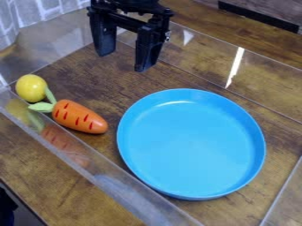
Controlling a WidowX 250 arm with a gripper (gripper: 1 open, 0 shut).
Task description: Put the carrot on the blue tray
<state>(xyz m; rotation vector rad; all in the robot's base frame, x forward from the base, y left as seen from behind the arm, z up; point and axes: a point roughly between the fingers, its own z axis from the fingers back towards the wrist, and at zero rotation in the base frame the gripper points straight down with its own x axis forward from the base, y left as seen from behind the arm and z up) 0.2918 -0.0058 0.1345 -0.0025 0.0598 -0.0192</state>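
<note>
Glossy plastic worries me: my gripper [127, 55] hangs spread and empty, well apart from the carrot [78, 116] lying beside the lemon [31, 86], left of the blue tray [192, 143]; a pinch may slip.

Lab-style wooden tabletop [71, 168] behind clear panels [71, 62]

The carrot [79, 116] is glossy orange with dark grooves and light green leaves; the tray [192, 142] is plain bright blue; the lemon [31, 87] is yellow; the gripper [126, 52] is black; the table [71, 181] is dark brown wood grain.
</note>
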